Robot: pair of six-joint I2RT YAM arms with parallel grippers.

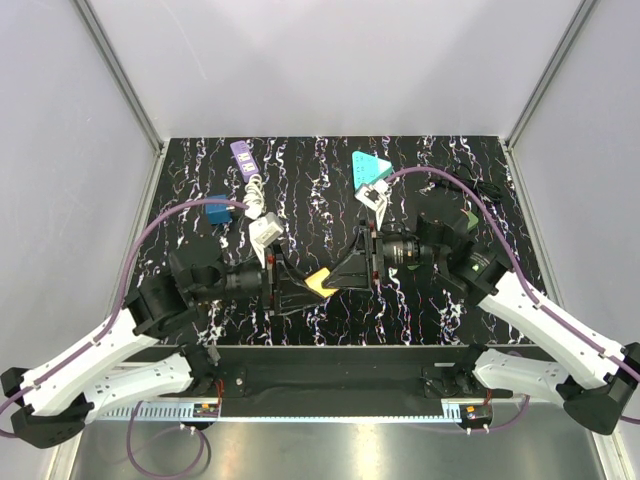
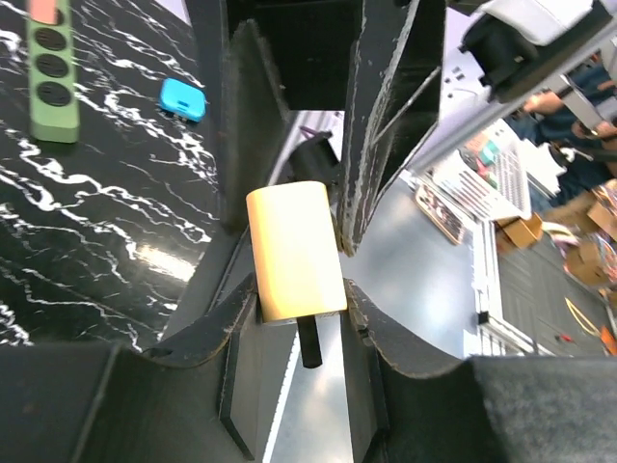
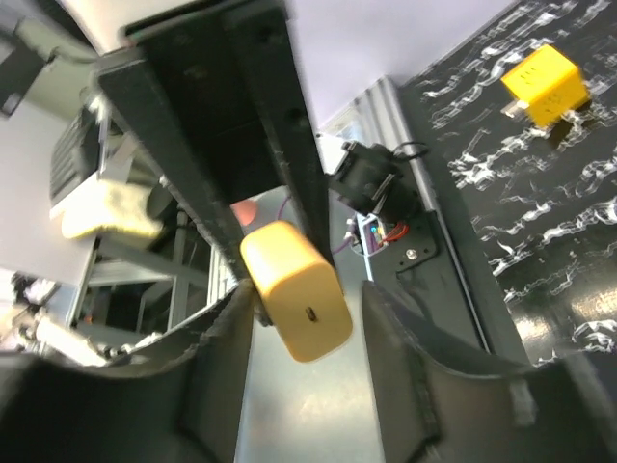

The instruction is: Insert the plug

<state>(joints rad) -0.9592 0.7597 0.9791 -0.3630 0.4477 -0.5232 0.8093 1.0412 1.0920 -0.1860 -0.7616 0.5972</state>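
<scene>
A yellow plug [image 1: 320,282] hangs above the middle of the table, between my two grippers, which meet nose to nose. My left gripper [image 2: 301,294] is shut on the plug [image 2: 294,249], whose black pin [image 2: 309,343] points back toward the wrist. My right gripper [image 3: 304,299] stands open around the other end of the plug [image 3: 295,288]. That end shows a small port; one finger is near its side and a clear gap lies beside the other finger [image 3: 405,338]. A green power strip [image 2: 52,77] lies on the table beyond, mostly hidden under the right arm in the top view.
On the black marbled table [image 1: 200,175] lie a purple adapter [image 1: 242,152], a blue block [image 1: 217,208], a teal piece [image 1: 370,165] and a white plug [image 1: 375,192]. A yellow cube [image 3: 545,85] shows in the right wrist view. Grey walls enclose three sides.
</scene>
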